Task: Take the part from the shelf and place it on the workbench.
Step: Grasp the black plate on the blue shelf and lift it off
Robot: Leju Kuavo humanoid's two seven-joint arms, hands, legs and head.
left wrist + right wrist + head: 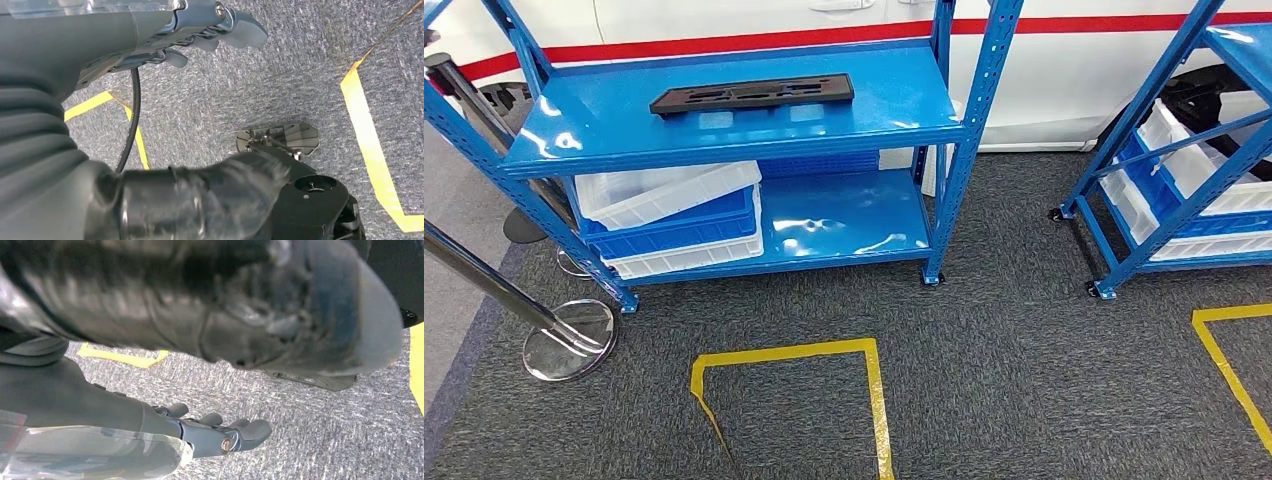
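A flat black part (752,96) with cut-outs lies on the top level of the blue shelf (604,135), straight ahead in the head view. My left hand (210,35) hangs over the grey carpet in the left wrist view, its fingers spread and holding nothing. In the right wrist view my right hand (220,432) also hangs above the carpet, fingers apart and empty. Both hands are far from the part.
White and blue bins (674,215) sit on the shelf's lower level. A second blue shelf (1184,170) with bins stands at the right. Chrome stanchion bases (569,340) stand at the left. Yellow tape (794,355) marks a square on the carpet before the shelf.
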